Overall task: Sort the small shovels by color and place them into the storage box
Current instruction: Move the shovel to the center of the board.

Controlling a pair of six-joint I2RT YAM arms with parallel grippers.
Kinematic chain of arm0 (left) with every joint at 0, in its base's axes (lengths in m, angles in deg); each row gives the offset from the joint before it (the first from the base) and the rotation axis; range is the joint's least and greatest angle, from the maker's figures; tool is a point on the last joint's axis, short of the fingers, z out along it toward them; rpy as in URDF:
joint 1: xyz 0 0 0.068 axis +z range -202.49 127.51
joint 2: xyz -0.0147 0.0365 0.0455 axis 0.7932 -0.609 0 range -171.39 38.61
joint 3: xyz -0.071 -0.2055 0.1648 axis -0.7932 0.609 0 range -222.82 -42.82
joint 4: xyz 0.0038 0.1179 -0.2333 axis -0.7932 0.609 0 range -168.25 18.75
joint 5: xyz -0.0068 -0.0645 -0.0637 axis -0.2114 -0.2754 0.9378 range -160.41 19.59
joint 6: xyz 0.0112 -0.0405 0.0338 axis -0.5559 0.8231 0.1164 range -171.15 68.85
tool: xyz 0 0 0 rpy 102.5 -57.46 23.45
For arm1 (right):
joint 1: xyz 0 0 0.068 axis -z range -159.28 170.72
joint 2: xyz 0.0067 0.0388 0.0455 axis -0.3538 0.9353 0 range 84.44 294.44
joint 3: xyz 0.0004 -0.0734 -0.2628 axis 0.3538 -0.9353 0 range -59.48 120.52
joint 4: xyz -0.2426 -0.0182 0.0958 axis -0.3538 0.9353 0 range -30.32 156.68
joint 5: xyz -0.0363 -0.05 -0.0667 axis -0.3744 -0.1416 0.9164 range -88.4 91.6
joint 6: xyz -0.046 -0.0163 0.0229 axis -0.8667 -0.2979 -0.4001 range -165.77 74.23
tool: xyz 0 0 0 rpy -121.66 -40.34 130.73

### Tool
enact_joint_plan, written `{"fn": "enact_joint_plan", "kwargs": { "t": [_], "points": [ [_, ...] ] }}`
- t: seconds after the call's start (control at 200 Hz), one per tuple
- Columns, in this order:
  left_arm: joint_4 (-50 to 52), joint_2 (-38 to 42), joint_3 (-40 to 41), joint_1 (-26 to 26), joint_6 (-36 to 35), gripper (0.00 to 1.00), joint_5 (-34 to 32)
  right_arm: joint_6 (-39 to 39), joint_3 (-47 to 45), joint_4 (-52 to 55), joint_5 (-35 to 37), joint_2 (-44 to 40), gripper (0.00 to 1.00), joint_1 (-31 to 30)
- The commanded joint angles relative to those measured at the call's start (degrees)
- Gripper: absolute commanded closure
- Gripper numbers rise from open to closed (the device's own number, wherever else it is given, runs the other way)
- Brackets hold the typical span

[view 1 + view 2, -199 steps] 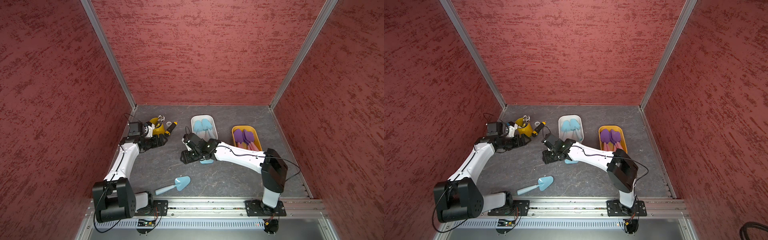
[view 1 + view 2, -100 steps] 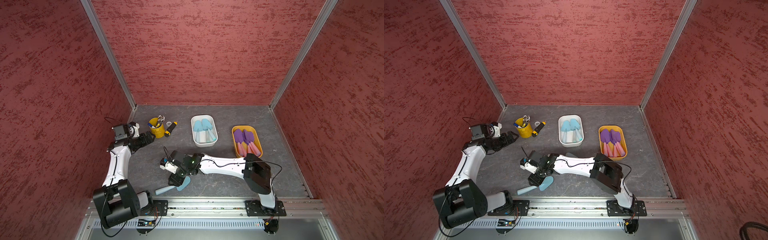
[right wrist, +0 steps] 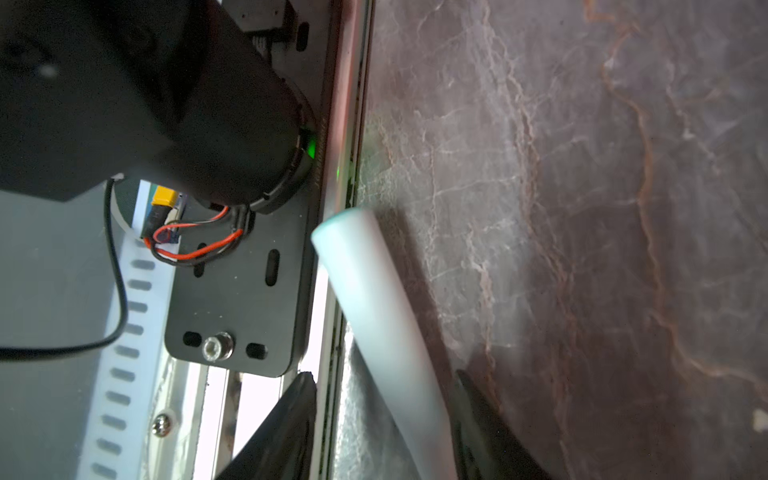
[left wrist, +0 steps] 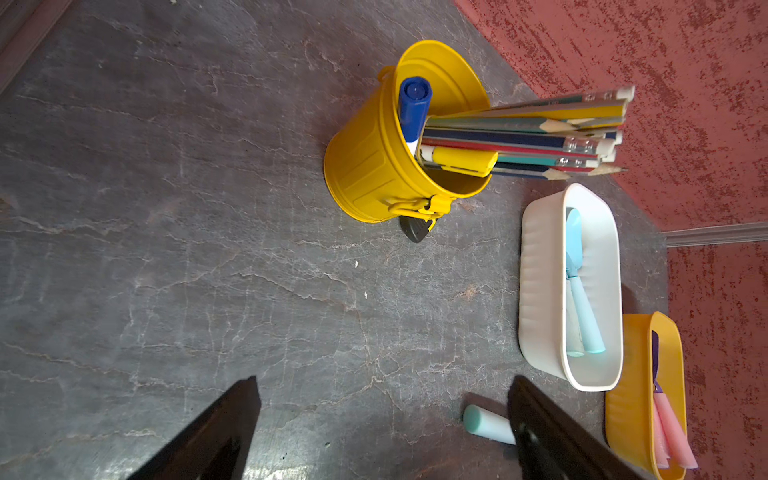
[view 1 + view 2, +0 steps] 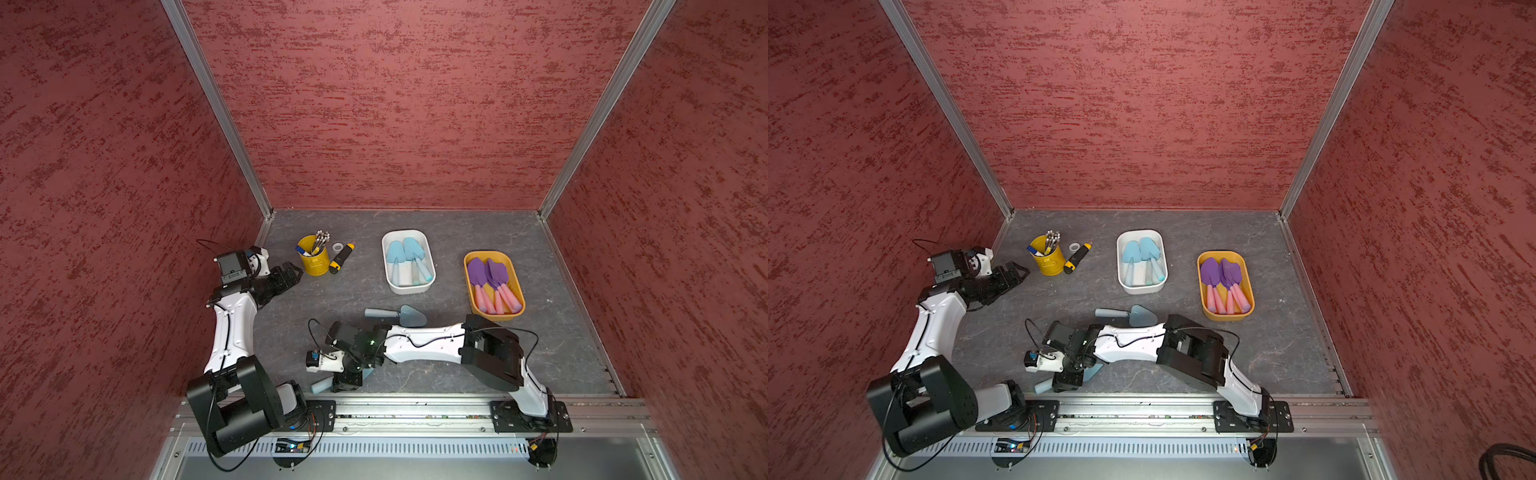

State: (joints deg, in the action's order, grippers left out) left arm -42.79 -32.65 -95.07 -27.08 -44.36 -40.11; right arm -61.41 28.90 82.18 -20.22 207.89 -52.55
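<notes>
Two light blue shovels lie loose on the table. One lies by the front edge; its handle (image 5: 321, 387) (image 3: 374, 316) runs between the fingers of my right gripper (image 5: 347, 380) (image 3: 382, 432), which stands open around it. The handle rests against one finger (image 3: 486, 432), with a gap to the other. The second loose shovel (image 5: 395, 316) (image 5: 1127, 316) lies mid-table behind my right arm. The white box (image 5: 409, 289) holds light blue shovels (image 5: 405, 253). The yellow box (image 5: 496, 316) holds purple-and-pink shovels (image 5: 490, 278). My left gripper (image 5: 293, 272) (image 4: 382, 415) is open and empty, left of the pencil bucket.
A yellow bucket (image 5: 313, 262) (image 4: 365, 174) of pencils and markers stands at the back left, with a black-and-yellow tool (image 5: 341, 259) and a small white ring (image 5: 337, 247) beside it. The metal rail (image 5: 415, 409) runs along the front edge, right by my right gripper. Red walls enclose three sides.
My right gripper left the mid-table blue shovel and swung to the front edge, straddling the other blue shovel's handle. My left gripper drew back leftward from the bucket.
</notes>
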Motion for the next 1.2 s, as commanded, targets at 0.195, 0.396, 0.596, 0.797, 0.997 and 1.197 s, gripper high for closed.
{"fn": "enact_joint_plan", "kwargs": {
  "t": [0.195,0.396,0.596,0.797,0.997,1.197],
  "points": [
    [-1.0,-0.2,1.4,0.9,0.7,0.04,1.8,-7.4,0.6,-2.9,2.2,2.0,0.50,0.2],
    [-1.3,-0.5,1.6,0.9,1.1,0.04,2.0,-10.2,-2.0,-1.4,4.2,0.1,0.52,0.2],
    [-1.4,-0.5,1.8,0.9,1.3,0.04,2.2,-13.0,-6.5,0.0,6.5,-2.8,0.59,1.3],
    [-1.4,-0.5,2.0,0.9,1.6,0.04,2.2,-16.3,-9.8,2.8,8.2,-5.7,0.69,2.9],
    [-1.5,-0.4,2.1,0.9,1.7,0.03,2.5,-20.5,-14.1,5.8,9.5,-9.3,0.74,5.4],
    [-1.9,-0.4,2.4,0.9,1.7,0.03,3.1,-31.2,-19.3,8.2,10.3,-13.2,0.76,7.0]
  ]
}}
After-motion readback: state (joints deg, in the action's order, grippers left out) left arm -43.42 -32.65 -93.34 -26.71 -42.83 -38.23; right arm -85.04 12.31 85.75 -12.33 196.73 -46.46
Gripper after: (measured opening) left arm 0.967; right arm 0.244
